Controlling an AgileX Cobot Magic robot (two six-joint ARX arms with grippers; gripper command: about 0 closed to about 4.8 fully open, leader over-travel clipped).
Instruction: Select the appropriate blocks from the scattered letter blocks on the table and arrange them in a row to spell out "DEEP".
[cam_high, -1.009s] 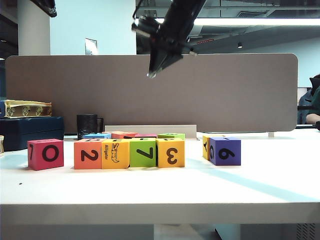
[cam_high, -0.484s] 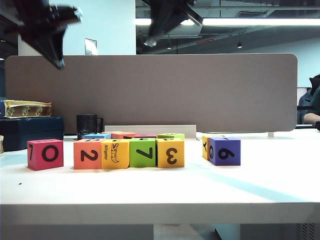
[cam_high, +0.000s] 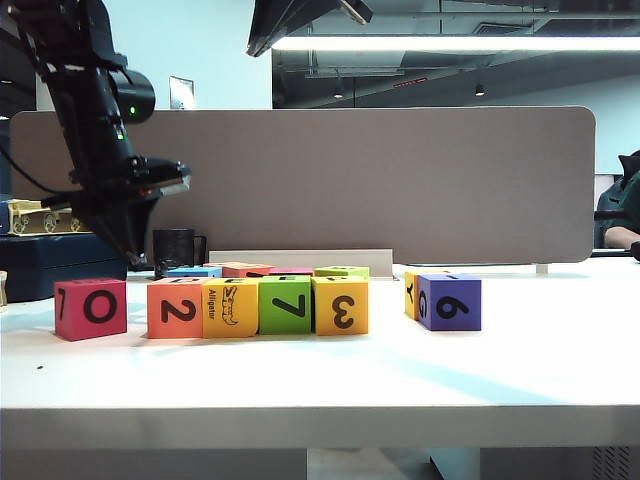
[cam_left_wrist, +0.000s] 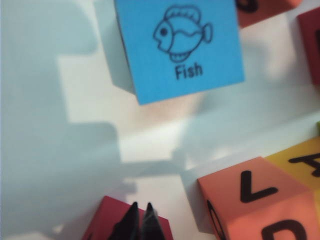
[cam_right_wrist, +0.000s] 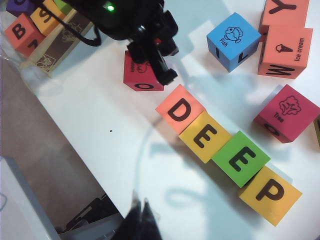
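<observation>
Four blocks (cam_right_wrist: 227, 153) spell DEEP, bare tabletop (cam_high: 400, 385) before them to its edge; left gripper (cam_high: 133, 258) and right gripper (cam_right_wrist: 142, 212) hover, fingers shut, empty

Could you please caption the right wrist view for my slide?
Four blocks spell DEEP in a row on the table; shut left gripper hovers beside the pink block.
</observation>
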